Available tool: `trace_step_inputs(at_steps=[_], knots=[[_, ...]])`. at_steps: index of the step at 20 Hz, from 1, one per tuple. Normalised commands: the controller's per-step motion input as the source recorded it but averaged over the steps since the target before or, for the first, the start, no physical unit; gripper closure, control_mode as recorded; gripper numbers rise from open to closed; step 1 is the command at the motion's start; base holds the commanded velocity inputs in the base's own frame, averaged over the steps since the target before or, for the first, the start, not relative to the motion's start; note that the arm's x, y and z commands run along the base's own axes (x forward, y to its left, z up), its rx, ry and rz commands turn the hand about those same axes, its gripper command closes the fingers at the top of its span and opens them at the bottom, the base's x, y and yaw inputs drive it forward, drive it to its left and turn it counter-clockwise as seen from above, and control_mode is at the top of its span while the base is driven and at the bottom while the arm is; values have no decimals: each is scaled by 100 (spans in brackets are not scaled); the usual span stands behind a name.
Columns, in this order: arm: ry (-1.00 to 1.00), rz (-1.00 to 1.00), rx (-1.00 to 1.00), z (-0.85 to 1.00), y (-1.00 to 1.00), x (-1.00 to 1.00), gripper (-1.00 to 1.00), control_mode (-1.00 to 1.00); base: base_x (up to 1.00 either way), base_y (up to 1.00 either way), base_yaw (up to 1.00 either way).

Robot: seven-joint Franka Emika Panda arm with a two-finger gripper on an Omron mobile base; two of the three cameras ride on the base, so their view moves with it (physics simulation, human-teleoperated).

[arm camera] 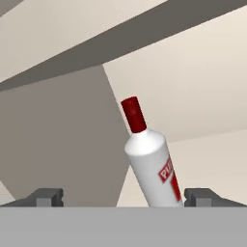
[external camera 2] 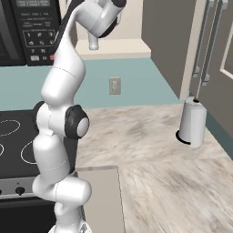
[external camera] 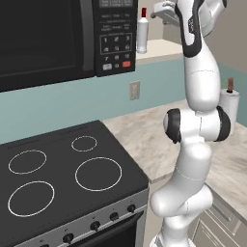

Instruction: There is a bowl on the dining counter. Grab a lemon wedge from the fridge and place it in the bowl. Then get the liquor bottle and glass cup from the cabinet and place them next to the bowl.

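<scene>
The arm was reaching up into the cabinet for the liquor bottle [arm camera: 150,166], which stood on the cabinet shelf [external camera: 161,48] near its front edge. The pincer [arm camera: 124,197] was spread fully wide, holding nothing, the bottle between its 2 tips but farther in. Next, I'd judge, it needed to advance and close around the bottle's body.

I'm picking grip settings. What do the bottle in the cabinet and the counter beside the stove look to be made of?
Bottle: probably glass with an opaque, smooth white finish, going by its even sheen; red cap, plastic or metal, unclear. Counter: polished stone or a stone-look laminate, judging by its beige marbled veining.
</scene>
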Motion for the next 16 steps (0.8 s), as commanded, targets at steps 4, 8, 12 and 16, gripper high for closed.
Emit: trace_step_inputs(at_steps=[4, 8, 12, 16], knots=[[-15, 0, 0, -14, 0, 0, -100, -100, 0, 0, 0], [-15, 0, 0, -24, 4, 0, -100, -100, 0, 0, 0], [-13, 0, 0, -27, 9, 0, -100, -100, 0, 0, 0], [-8, 0, 0, -12, 5, 0, -100, -100, 0, 0, 0]])
